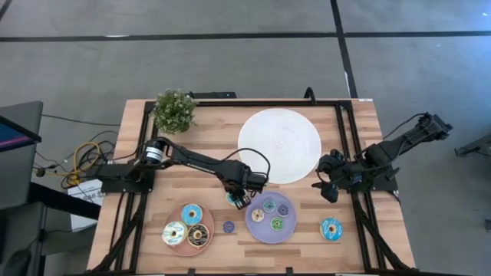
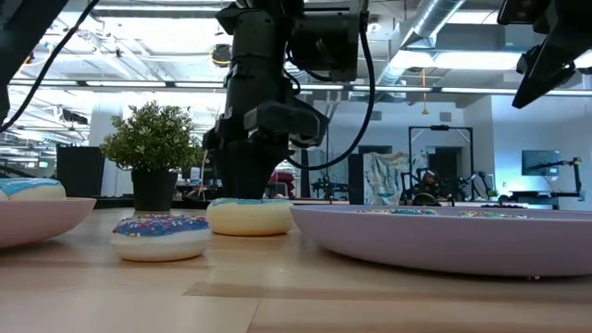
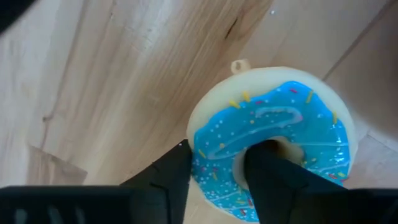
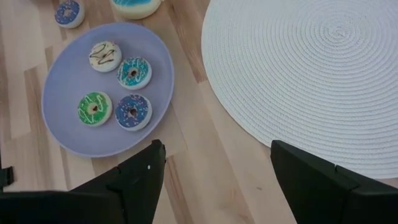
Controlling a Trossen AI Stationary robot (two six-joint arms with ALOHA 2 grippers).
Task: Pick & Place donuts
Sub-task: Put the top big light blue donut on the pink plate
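Left gripper (image 3: 214,186) straddles the blue-iced donut (image 3: 273,146), one finger in its hole, grip unclear; the donut's lower rim is cut off.

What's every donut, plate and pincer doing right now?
blue donut, flat on the table under the left pincer
left pincer, lowered onto that donut
right pincer, open and empty
purple plate, holding four tiny donuts
pink plate, holding three bigger donuts
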